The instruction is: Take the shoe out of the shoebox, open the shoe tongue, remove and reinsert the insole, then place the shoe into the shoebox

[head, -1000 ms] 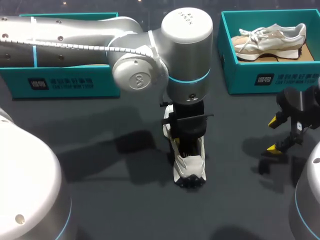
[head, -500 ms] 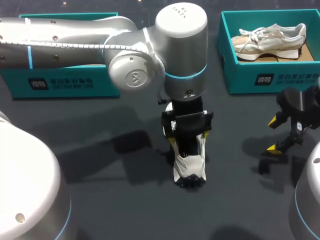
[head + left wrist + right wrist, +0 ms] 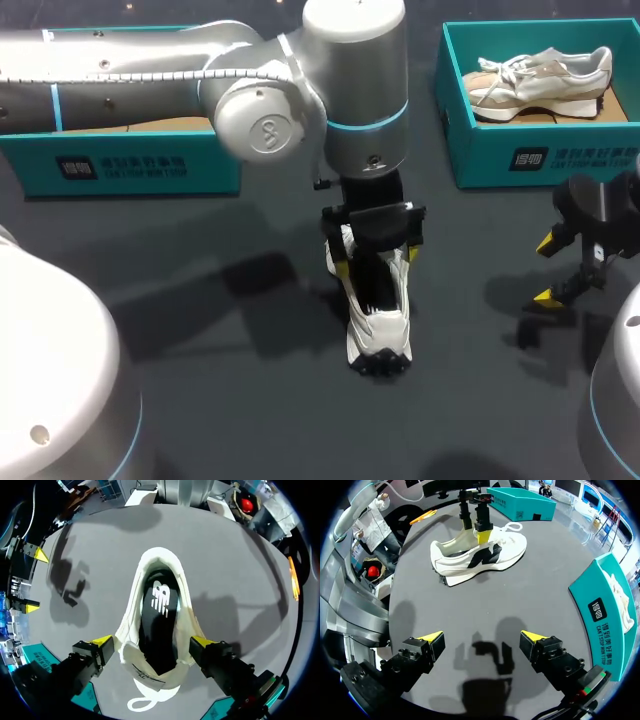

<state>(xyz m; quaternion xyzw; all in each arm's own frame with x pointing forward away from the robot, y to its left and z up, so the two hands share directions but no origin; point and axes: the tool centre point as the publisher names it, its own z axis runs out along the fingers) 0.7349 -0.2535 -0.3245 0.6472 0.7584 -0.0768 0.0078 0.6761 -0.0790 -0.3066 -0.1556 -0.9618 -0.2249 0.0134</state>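
**Shoe out on the table, left gripper straddling its mouth**

The left gripper (image 3: 152, 641) hangs straight over the shoe (image 3: 380, 335) with its jaws spread wide. Its fingertips (image 3: 102, 641) sit just outside the two sides of the upper, near the mouth. I cannot tell whether either tip touches the fabric, and nothing is pinched between them.

Under the gripper, the tongue (image 3: 148, 676) looks folded forward, away from the opening. The dark insole (image 3: 159, 605) lies flat inside. The shoe stands upright on the table (image 3: 240, 580), well apart from the shoebox (image 3: 130, 165) at the far left.

The right gripper (image 3: 482, 640) is also wide and holds nothing. It hovers over bare table, well apart from the shoe.

The work appears to be at the tongue or insole step. Judging by this, the next move needs the left jaws closed on the tongue to lift it, probably with the shoe steadied so it doesn't lift too.
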